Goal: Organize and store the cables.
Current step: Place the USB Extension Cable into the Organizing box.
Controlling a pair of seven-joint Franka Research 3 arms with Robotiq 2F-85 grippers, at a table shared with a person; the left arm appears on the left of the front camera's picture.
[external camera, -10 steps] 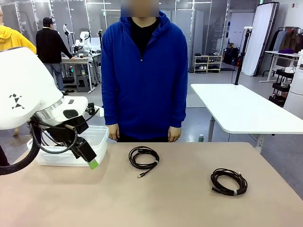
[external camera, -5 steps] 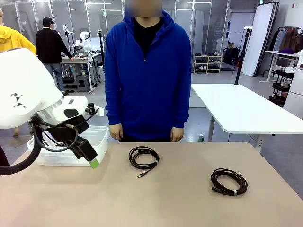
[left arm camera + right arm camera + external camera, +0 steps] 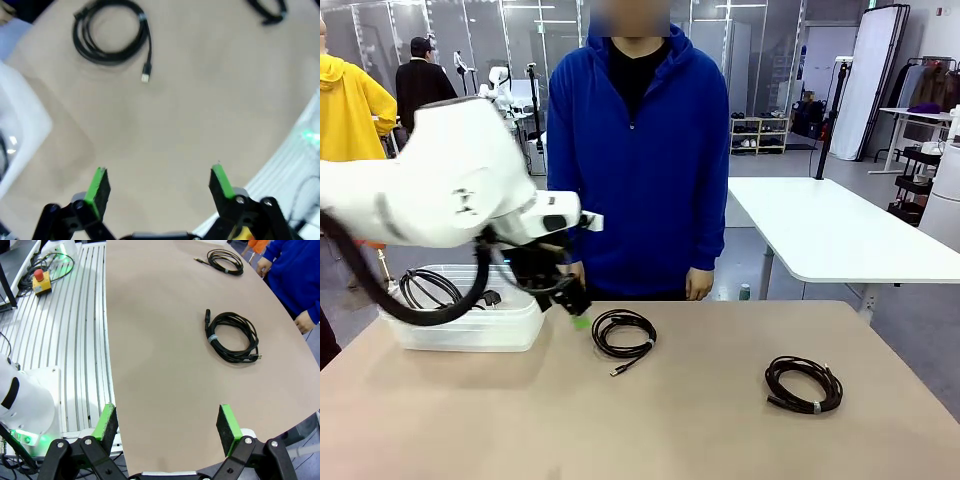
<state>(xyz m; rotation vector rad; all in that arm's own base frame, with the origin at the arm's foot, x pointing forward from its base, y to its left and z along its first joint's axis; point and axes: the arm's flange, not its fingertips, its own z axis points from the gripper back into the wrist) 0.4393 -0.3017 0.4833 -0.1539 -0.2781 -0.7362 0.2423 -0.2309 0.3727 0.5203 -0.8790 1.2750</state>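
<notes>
The left gripper (image 3: pixel 159 175) is wide open and empty. A coiled cable (image 3: pixel 106 57) lies ahead, its plug (image 3: pixel 145 77) pointing back toward it.

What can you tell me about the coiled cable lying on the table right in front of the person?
The cable is a thin black cord wound in a loose round coil of several turns, lying flat on the tan table. One free end trails toward the robot's side and ends in a small plug with a silvery tip. The open left gripper hovers just beside it, not touching.
</notes>
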